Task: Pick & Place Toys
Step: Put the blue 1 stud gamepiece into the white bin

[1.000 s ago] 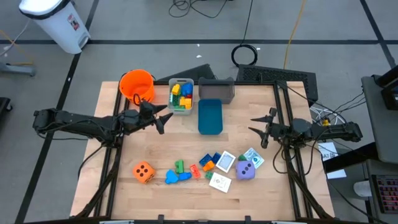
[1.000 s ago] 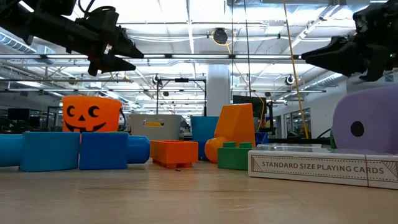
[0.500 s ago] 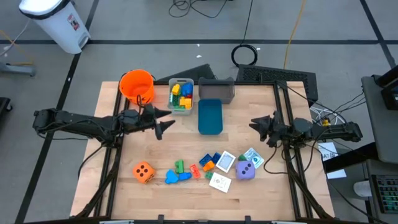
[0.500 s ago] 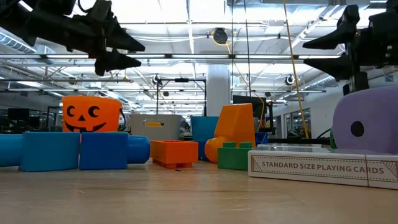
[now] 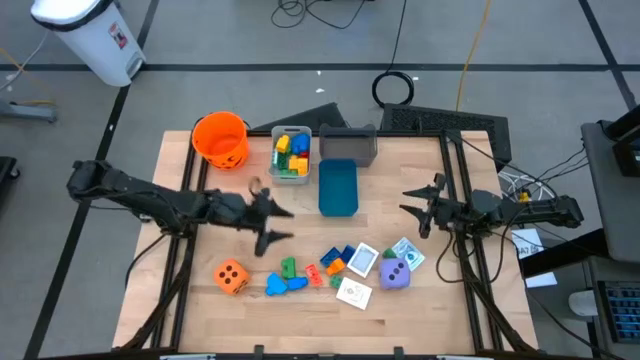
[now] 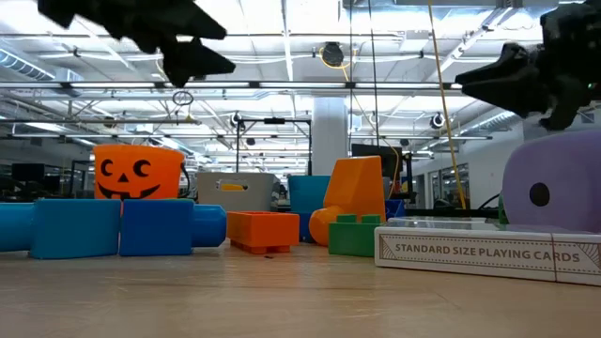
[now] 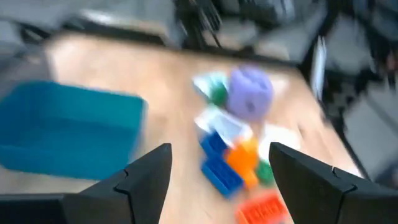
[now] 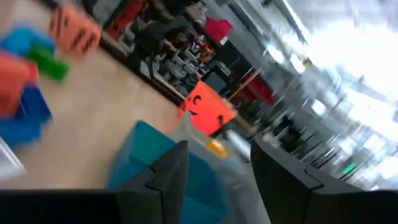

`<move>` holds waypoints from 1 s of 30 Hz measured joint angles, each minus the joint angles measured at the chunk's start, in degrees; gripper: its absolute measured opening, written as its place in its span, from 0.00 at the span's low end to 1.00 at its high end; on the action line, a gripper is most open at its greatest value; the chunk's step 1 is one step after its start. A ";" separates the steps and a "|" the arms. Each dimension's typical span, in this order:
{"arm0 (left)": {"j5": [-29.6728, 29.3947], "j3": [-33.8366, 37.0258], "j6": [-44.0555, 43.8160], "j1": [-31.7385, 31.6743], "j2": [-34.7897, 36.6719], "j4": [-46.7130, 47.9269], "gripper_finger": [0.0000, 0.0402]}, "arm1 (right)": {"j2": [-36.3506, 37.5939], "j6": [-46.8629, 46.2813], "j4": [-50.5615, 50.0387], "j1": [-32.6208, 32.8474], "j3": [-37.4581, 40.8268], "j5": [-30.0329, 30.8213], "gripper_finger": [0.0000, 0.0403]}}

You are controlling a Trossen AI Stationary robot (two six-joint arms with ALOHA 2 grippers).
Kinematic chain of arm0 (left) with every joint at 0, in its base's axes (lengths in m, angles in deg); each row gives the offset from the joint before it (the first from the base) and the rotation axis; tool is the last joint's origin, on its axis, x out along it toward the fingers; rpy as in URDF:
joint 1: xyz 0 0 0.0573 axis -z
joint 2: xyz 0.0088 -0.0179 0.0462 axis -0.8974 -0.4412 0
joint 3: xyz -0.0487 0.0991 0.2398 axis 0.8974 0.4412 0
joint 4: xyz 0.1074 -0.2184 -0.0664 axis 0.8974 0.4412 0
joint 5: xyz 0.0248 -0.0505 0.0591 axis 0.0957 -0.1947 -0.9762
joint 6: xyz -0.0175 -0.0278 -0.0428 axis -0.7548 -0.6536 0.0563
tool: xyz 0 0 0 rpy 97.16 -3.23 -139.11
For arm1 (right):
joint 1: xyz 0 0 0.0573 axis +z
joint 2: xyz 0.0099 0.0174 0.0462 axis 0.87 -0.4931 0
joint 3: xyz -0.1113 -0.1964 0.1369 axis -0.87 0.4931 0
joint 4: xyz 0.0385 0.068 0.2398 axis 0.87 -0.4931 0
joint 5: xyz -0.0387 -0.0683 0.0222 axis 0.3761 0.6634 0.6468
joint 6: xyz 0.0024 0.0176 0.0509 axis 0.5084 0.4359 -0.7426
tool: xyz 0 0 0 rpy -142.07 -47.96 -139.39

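The toys lie in a loose row near the table's front edge: an orange dotted die (image 5: 231,276), blue (image 5: 285,284), green (image 5: 289,266) and orange blocks, picture cards (image 5: 362,260) and a purple die (image 5: 395,273). My left gripper (image 5: 289,224) hangs open above the table's middle, left of the blue bin (image 5: 338,187) and beyond the blocks. Its wrist view shows the purple die (image 7: 250,90) and blocks (image 7: 230,163) ahead of its empty fingers. My right gripper (image 5: 404,201) stands open in the air at the table's right, with nothing between its fingers.
At the table's far side stand an orange pumpkin-face bucket (image 5: 220,138), a clear bin holding several blocks (image 5: 290,153) and a grey bin (image 5: 350,143). A box of playing cards (image 6: 488,253) lies close to the low camera. Bare wood lies between the bins and the toys.
My left gripper has swung from beside the pumpkin bucket toward the table's near edge and right, toward the row of toys, turning as it went and staying open. My right gripper has rolled about its own line without leaving its place.
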 joint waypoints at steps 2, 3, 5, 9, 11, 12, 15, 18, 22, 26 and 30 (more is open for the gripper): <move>0.03 -4.90 -1.55 3.49 -3.22 11.02 0.69 | 0.00 -6.98 0.02 0.00 0.02 0.02 0.42; 0.04 -7.40 -3.06 5.27 -4.93 17.03 0.69 | 0.00 -9.68 0.02 0.00 0.01 0.02 0.42; 0.00 -12.13 -5.93 8.88 -8.62 26.78 0.69 | 0.00 -13.19 0.00 0.00 0.01 0.06 0.42; -0.02 -18.85 -5.13 16.02 -16.27 37.55 0.69 | 0.00 -14.85 0.00 0.00 0.00 0.02 0.42; 0.00 -20.33 -5.18 19.04 -19.72 39.14 0.69 | 0.00 -14.92 0.02 0.00 -0.01 0.02 0.42; -0.04 -20.72 -5.27 20.27 -21.38 39.01 0.69 | 0.00 -15.20 0.03 0.00 0.02 0.02 0.42; -2.05 -20.94 -4.66 22.57 -26.00 37.78 0.69 | 0.00 -16.46 0.13 0.00 0.00 0.02 0.42; -5.30 -20.94 -4.65 23.07 -29.37 37.69 0.69 | 0.00 -16.52 0.52 0.00 0.00 0.00 0.42; -6.05 -20.94 -6.13 22.63 -31.83 37.09 0.69 | 0.02 -16.49 1.55 0.00 0.02 0.00 0.42; -1.86 -21.12 -6.37 22.52 -32.77 36.53 0.69 | 0.02 -16.41 1.68 0.00 0.00 0.00 0.42; 0.22 -21.16 -3.58 22.50 -33.58 35.70 0.69 | 0.02 -16.41 1.70 0.00 0.02 0.00 0.42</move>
